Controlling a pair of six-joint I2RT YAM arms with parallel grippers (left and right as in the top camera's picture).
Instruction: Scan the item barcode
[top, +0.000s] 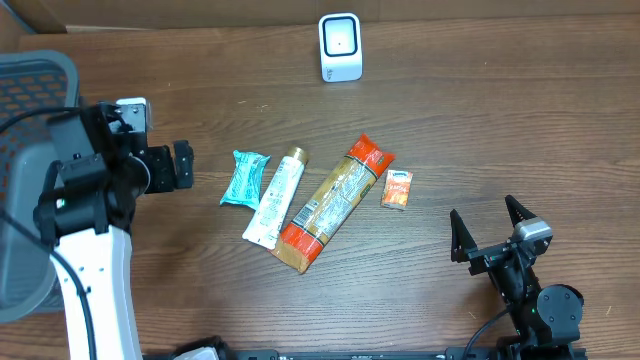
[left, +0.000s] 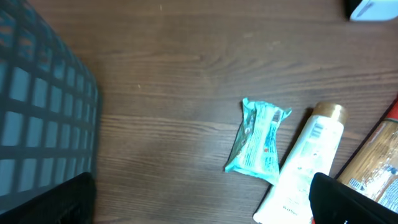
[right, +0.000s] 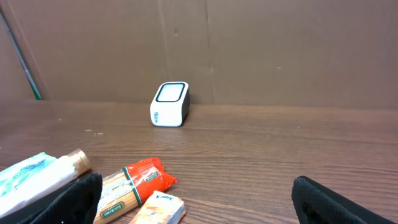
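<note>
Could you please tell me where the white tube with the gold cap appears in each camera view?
Overhead: white tube at centre, right of the teal packet.
Left wrist: lower right, cap uppermost.
Right wrist: lower left edge.
Shared landmark: the white scanner.

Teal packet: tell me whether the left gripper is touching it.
Apart. The overhead view shows bare table between the left gripper and the teal packet.

The left arm (top: 95, 290) rises along the left edge of the overhead view, and the left gripper (top: 186, 166) points toward frame right with its fingers (left: 348, 199) spread wide. At lower right, the right gripper (top: 487, 222) points up-frame, its fingers (right: 336, 199) splayed in a V and gripping nothing.
</note>
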